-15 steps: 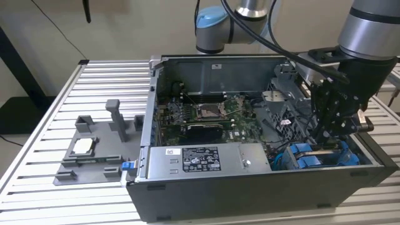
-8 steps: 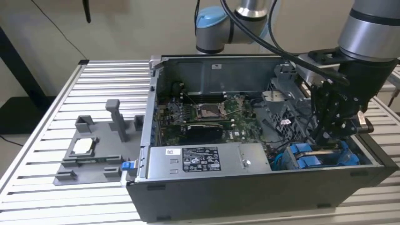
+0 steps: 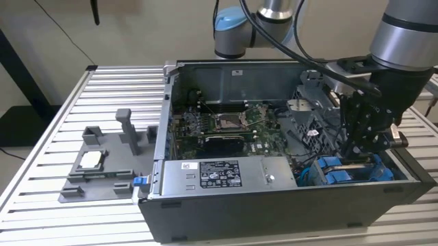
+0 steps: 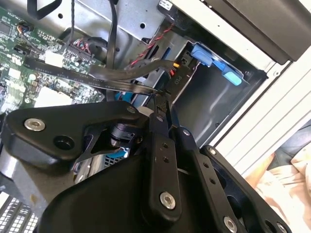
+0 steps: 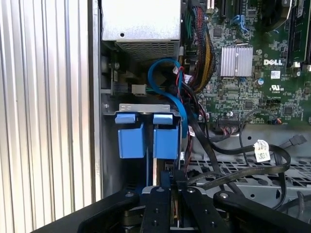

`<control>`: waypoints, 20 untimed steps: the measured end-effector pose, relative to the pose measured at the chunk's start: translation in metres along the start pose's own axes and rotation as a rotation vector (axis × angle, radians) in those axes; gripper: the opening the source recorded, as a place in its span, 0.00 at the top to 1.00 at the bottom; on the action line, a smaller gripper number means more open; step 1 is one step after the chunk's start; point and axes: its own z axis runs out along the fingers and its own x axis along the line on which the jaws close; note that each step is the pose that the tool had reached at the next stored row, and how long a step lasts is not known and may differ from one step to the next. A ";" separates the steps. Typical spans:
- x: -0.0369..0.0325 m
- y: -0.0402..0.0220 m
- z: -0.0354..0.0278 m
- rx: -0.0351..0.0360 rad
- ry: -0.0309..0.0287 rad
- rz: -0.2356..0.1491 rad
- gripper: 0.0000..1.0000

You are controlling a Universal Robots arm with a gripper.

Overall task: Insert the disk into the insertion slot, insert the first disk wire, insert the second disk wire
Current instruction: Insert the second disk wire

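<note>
My gripper (image 3: pixel 359 156) reaches down into the open dark tower case, right over the insertion slot (image 3: pixel 311 174) at the exterior view's right. In the first wrist view two bright blue frame ends (image 5: pixel 130 135) sit side by side inside the grey sheet-metal cage (image 5: pixel 146 107); the disk's metal body is hidden under them. The gripper (image 5: pixel 173 187) hangs just above the cage with its jaws nearly together, pinching the end of a flat black disk wire (image 5: pixel 228 171). That wire (image 4: pixel 121 73) runs up to the fingertips (image 4: pixel 163 99) in the second wrist view.
A grey power supply box (image 3: pixel 219 174) with a white sticker lies along the case front. The green motherboard (image 3: pixel 226 125) fills the case middle, with loose wire bundles (image 5: pixel 204 53) beside the cage. A grey fixture (image 3: pixel 102 164) with upright posts stands on the slatted table at the exterior view's left.
</note>
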 end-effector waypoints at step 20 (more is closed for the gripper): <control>0.0015 -0.0005 -0.0091 -0.0092 -0.0021 0.001 0.76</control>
